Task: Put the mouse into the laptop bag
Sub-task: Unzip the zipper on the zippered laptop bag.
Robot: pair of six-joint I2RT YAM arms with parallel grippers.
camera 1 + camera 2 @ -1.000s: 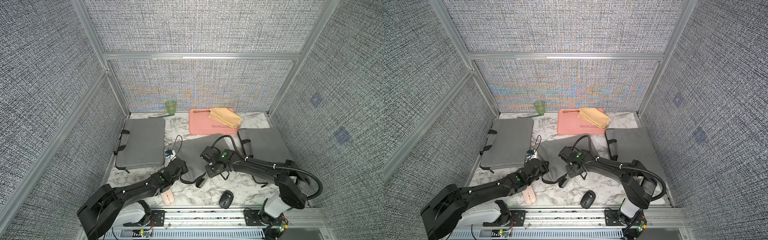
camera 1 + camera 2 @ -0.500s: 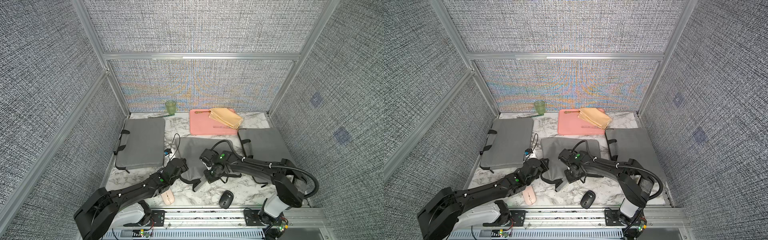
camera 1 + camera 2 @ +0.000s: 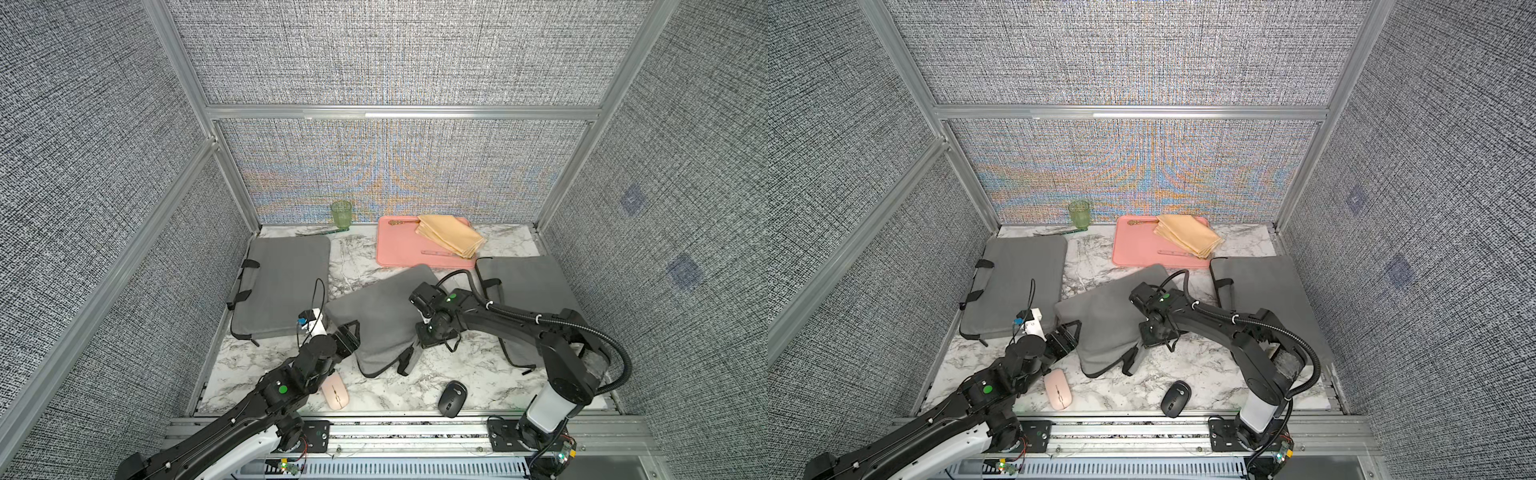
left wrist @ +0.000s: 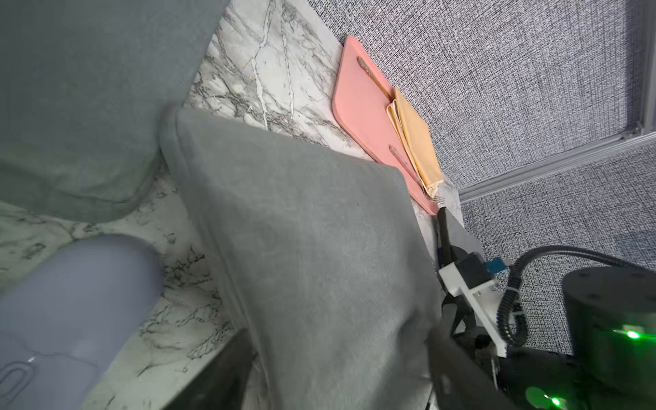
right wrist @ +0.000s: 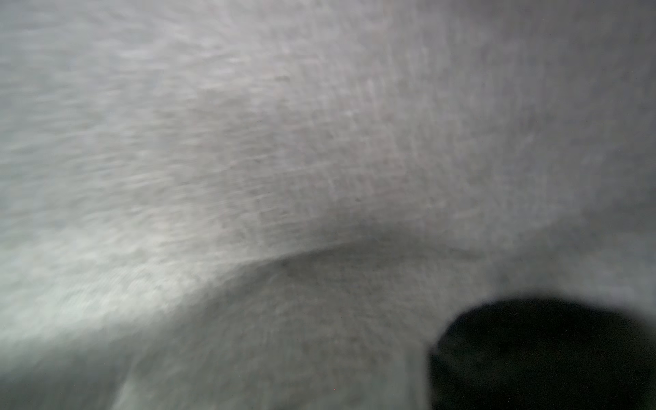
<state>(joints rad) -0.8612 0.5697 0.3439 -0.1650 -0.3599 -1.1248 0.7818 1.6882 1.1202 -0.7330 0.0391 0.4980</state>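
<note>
Two mice lie near the table's front edge: a pink mouse [image 3: 334,390] [image 3: 1057,390] and a black mouse [image 3: 452,398] [image 3: 1175,398]. The middle grey laptop bag [image 3: 380,316] [image 3: 1106,320] [image 4: 312,248] lies skewed, one corner toward the pink tray. My left gripper [image 3: 351,332] [image 3: 1070,332] [image 4: 337,387] is open, its fingers astride the bag's near-left edge, just behind the pink mouse. My right gripper [image 3: 430,334] [image 3: 1152,334] is shut at the bag's right edge; bag fabric [image 5: 284,159] fills the right wrist view and hides the fingers.
Two more grey bags lie flat, one at the left [image 3: 282,286] and one at the right [image 3: 532,286]. At the back stand a green cup [image 3: 341,214] and a pink tray [image 3: 403,253] with a yellow cloth [image 3: 451,235] and cutlery. A metal rail [image 3: 395,432] borders the front.
My left gripper has gone from shut on the bag's edge to open. The middle bag has swung round from square to skewed, moving with the right gripper.
</note>
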